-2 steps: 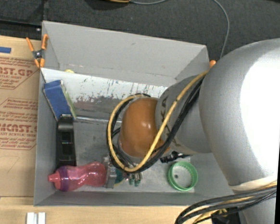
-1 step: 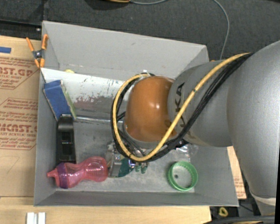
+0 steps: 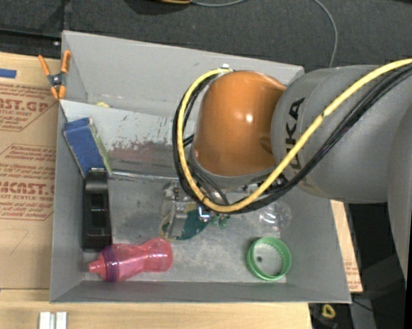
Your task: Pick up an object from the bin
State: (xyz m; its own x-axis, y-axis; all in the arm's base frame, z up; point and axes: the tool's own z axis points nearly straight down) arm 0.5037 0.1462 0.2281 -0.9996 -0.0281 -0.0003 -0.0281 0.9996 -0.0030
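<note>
My end effector (image 3: 185,218) sits low at mid-frame under the orange wrist cover (image 3: 237,124); I cannot tell whether it is open or closed. I judge it is down there for the small teal thing (image 3: 195,225) just beside it on the bin (image 3: 128,69) floor. The pink bottle (image 3: 133,259) at lower left and the green ring (image 3: 268,258) at lower right lie loose, clear of it.

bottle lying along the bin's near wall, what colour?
The bottle is pink with a purple band at the cap end. The camera view shows it plainly.
</note>
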